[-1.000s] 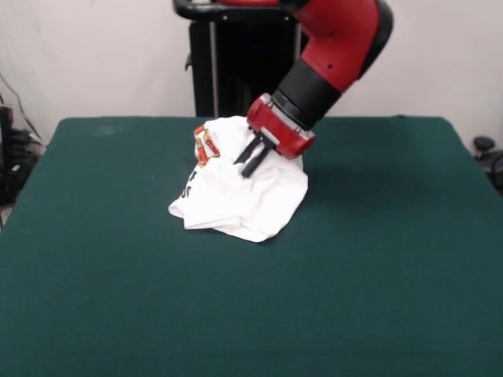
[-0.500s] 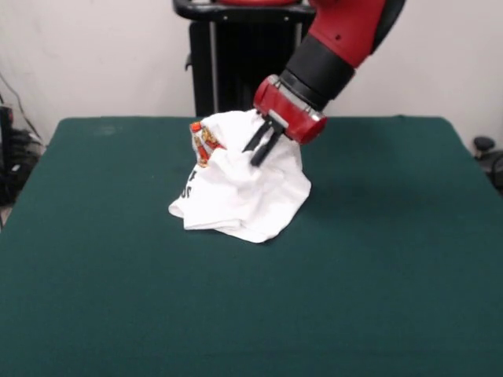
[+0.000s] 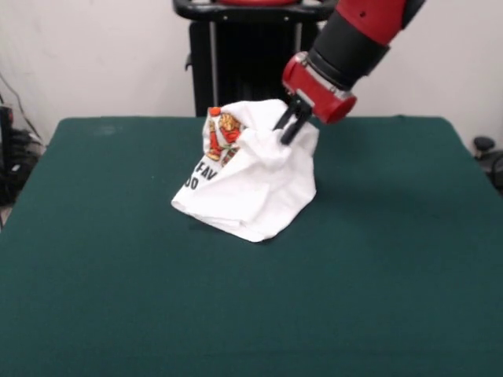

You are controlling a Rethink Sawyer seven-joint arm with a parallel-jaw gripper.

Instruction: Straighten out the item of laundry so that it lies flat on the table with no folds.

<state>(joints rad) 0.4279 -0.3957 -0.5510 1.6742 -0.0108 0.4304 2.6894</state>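
The white T-shirt (image 3: 255,184) is bunched into a tented heap on the dark green table (image 3: 251,306), a little behind its middle. A colourful food print and part of the black text show on its left fold. My gripper (image 3: 284,132) hangs from the red arm at the upper right and is shut on the shirt's top edge, holding that part lifted above the table while the lower edge rests on the felt.
The black pedestal (image 3: 244,63) stands behind the table's far edge. Dark equipment shows at the left edge (image 3: 9,157) and the right edge (image 3: 489,157) beyond the table.
My gripper has risen and moved right with the shirt's top pinched in it. The heap is pulled taller, and more of the print and text has come into sight.
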